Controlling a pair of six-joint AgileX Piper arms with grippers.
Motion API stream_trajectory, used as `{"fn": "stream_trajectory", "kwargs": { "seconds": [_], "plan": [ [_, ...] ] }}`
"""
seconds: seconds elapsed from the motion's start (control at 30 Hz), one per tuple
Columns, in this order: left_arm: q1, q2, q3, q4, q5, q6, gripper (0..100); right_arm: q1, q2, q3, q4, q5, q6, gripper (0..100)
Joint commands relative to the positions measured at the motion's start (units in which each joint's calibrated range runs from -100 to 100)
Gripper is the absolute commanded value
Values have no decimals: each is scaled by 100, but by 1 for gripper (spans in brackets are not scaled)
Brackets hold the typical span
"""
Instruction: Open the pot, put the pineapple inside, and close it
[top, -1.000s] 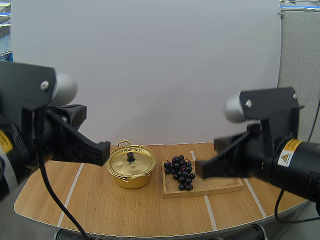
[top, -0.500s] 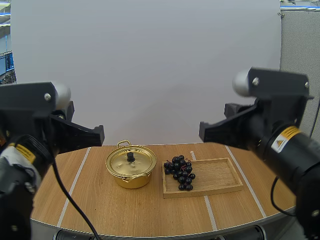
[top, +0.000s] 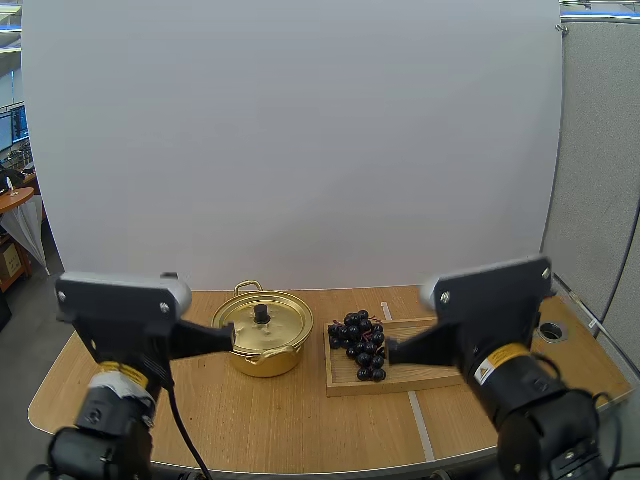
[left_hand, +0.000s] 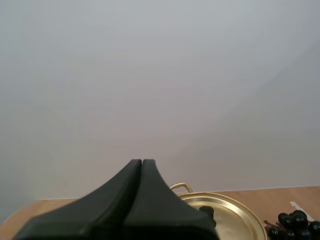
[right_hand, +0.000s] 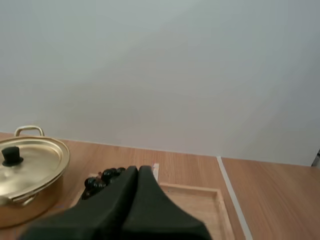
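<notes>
**Pot lidded, both hands closed on nothing**

The gold pot (top: 262, 345) sits lidded on the surface (top: 250, 420). Grapes (top: 360, 346) lie just beside it, on the left end of the wooden tray (top: 440, 368). The left hand (left_hand: 142, 164) is pinched together and empty, seemingly just short of the pot. The right hand (right_hand: 138, 171) is the same, near the grapes.

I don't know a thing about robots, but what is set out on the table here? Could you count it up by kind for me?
Gold pot with its lid on: 1
Dark bunch of grapes: 1
Flat wooden tray: 1
Total: 3
</notes>
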Motion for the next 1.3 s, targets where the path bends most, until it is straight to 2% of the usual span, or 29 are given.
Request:
{"fn": "stream_trajectory", "kwargs": {
  "seconds": [0.0,0.07,0.27,0.37,0.43,0.6,1.27],
  "plan": [
    [4,-22,512,33,-569,-58,0,-19,-47,389,-50,-205,-28,0],
    [4,-22,521,33,-569,-58,0,-19,-47,567,-50,-205,-28,0],
    [4,-22,521,22,571,-61,0,-19,-47,856,-50,-189,-28,0],
    [4,-22,521,22,1500,-61,0,-19,-47,856,-50,-58,-28,0],
    [4,-22,521,22,2124,-93,0,-19,-47,856,-50,456,-28,0],
    [4,-22,521,22,2177,-285,0,-19,-47,856,-50,533,-28,0],
    [4,-316,521,22,2109,-255,0,-19,-158,856,-124,533,-28,0]
  ]
}}
